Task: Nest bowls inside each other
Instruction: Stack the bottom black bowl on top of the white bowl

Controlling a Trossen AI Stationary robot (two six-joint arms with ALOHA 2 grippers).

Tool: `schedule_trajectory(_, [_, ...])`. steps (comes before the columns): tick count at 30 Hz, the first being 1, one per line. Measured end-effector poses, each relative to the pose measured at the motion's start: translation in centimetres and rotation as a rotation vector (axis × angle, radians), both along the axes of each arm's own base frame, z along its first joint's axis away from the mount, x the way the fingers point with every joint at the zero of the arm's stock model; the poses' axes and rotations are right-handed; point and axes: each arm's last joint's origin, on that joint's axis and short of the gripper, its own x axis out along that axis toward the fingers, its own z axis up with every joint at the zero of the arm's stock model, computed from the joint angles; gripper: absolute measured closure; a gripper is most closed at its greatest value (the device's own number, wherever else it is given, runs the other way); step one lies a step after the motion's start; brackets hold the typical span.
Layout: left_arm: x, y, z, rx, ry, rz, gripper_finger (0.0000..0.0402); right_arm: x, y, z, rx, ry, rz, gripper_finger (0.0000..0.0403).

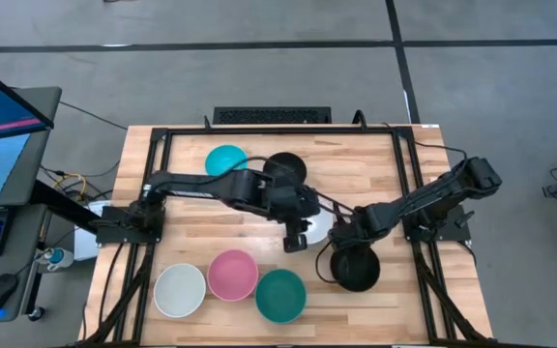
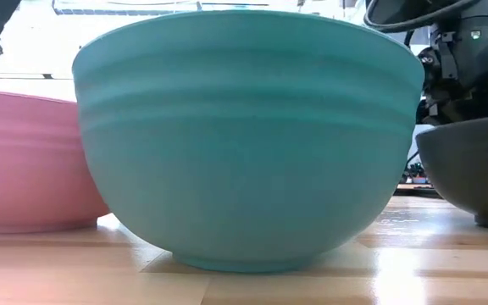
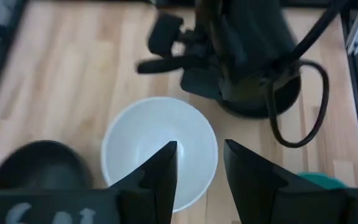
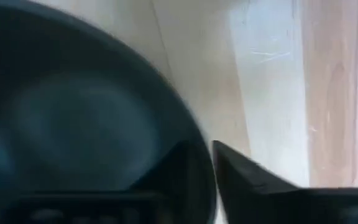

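1. Bowls are sitting lower left in the high view: white bowl [image 1: 180, 290], pink bowl [image 1: 232, 275], teal bowl [image 1: 280, 295].
2. Left gripper [image 1: 296, 239] is hovering mid-frame, fingers parted over another white bowl [image 3: 159, 148].
3. Right gripper [image 1: 355, 243] is pinching the black bowl [image 1: 358, 268] rim, lower right.

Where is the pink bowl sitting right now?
In the high view the pink bowl stands on the table's near edge strip, between the white bowl on its left and the dark teal bowl on its right, below the left arm.
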Motion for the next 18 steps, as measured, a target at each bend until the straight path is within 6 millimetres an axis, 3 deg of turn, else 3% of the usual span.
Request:
schedule_trajectory(2, [-1.0,0.2,1.4,0.017,-0.040,0.018,0.0278,-0.1,0.0,0.3,0.021,-0.003,0.001,0.0374])
schedule_trajectory(3, [-1.6,0.2,2.1,0.029,-0.057,0.029,0.0278,-0.2,0.0,0.6,0.029,-0.017,0.001,0.0384])
schedule_trajectory(7, [-3.9,0.6,4.9,0.097,-0.139,0.098,0.0278,-0.5,-0.1,1.4,0.043,-0.041,-0.033,0.0391])
schedule_trajectory(9, [-5.1,0.8,5.9,0.138,-0.157,0.137,0.0278,-0.9,0.0,2.8,0.052,-0.053,-0.046,0.0392])
schedule_trajectory(13, [-6.8,1.3,6.9,0.191,-0.140,0.196,0.0278,-2.4,0.1,7.1,0.049,-0.071,-0.049,0.0393])
schedule_trajectory(18, [-7.4,2.1,5.9,0.163,-0.015,0.189,0.0278,-4.4,-0.8,14.0,0.020,-0.247,-0.128,0.0393])
